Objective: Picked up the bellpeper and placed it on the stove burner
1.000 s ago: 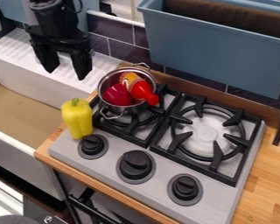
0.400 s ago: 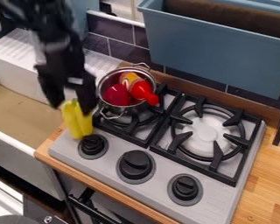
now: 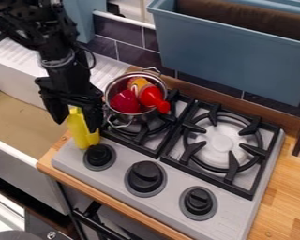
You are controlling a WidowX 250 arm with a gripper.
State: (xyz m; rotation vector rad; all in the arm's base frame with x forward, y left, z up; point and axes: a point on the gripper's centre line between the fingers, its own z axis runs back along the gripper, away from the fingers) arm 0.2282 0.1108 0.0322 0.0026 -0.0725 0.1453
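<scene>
My gripper [image 3: 76,121] hangs at the left, open, with one finger on each side of the top of the yellow bell pepper [image 3: 84,133]. The pepper stands upright at the stove's left front corner, behind the left knob; its stem end is hidden by the gripper. To the right, the stove has a left burner [image 3: 142,133] partly under a metal pot and a right burner [image 3: 221,143] with a bare black grate.
The metal pot [image 3: 125,120] holds red and orange toy items, close to the gripper's right. Three black knobs line the stove's front. A blue-grey bin [image 3: 231,56] hangs at the back right. A white sink [image 3: 21,110] lies at the left.
The gripper has come down and forward from above the sink's drainboard to the top of the yellow pepper. The pepper and the pot have stayed where they were.
</scene>
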